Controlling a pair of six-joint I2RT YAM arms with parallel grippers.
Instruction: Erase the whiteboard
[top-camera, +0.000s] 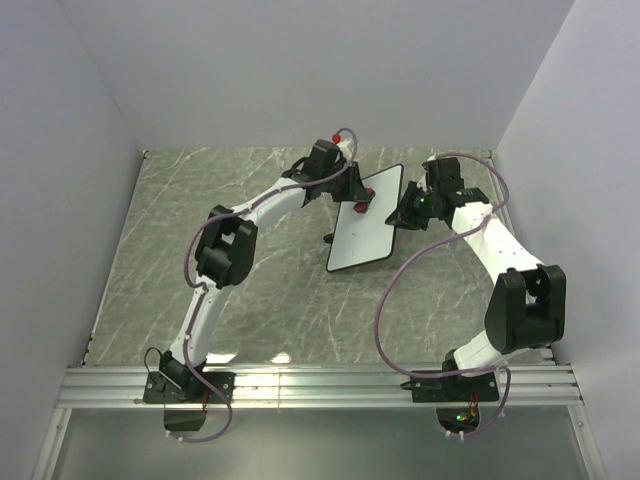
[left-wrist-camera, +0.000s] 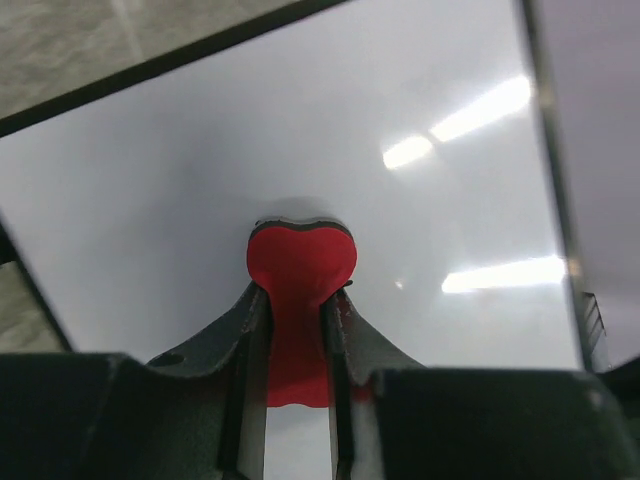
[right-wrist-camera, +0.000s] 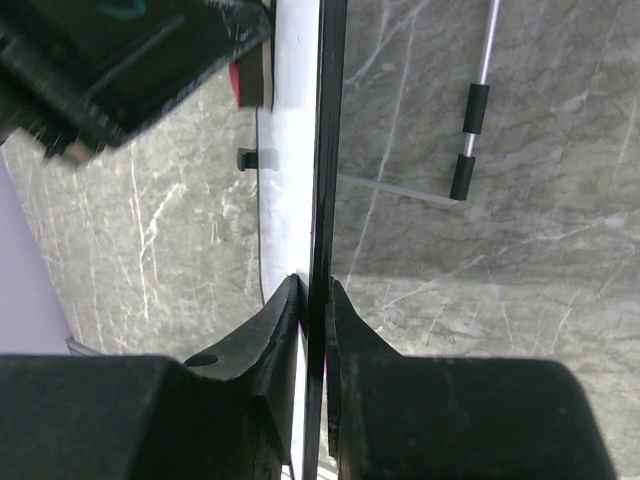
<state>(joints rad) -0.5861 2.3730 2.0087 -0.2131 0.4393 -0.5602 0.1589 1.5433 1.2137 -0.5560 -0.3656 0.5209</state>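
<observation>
1. Whiteboard (top-camera: 365, 228) – a thin-rimmed white sheet raised at a tilt over the table (top-camera: 200, 190), between the two arms. Seen from above, its long axis runs from near the arm bases toward the far wall, slanting a little to the right.
2. Right gripper (right-wrist-camera: 313, 295): jaws clenched on the board's rim. The sheet passes between the fingertips and runs straight ahead of them, edge-on. Its white face is to the left of the jaws. Its back and the wire stand (right-wrist-camera: 470, 130) are to their right.
3. Left gripper (left-wrist-camera: 297, 300): jaws clamped on the red block (left-wrist-camera: 300, 262), which projects past the fingertips. The block's dark tip looks to be touching the white face directly ahead of the jaws.
4. Governing relation – the board's face lies squarely in front of the left jaws, and the board's edge lies within the right jaws. The left arm is therefore the one placed to wipe, and the right arm serves as the brace.
5. Face condition: the area around the block shows only lamp glare and no writing. The strip hidden beneath the block and fingers cannot be judged.
6. Probable requirement of the coming move: the block slides along the long axis and stays flat on the face. The right jaws must resist that push so that the sheet does not pivot in their grasp.
</observation>
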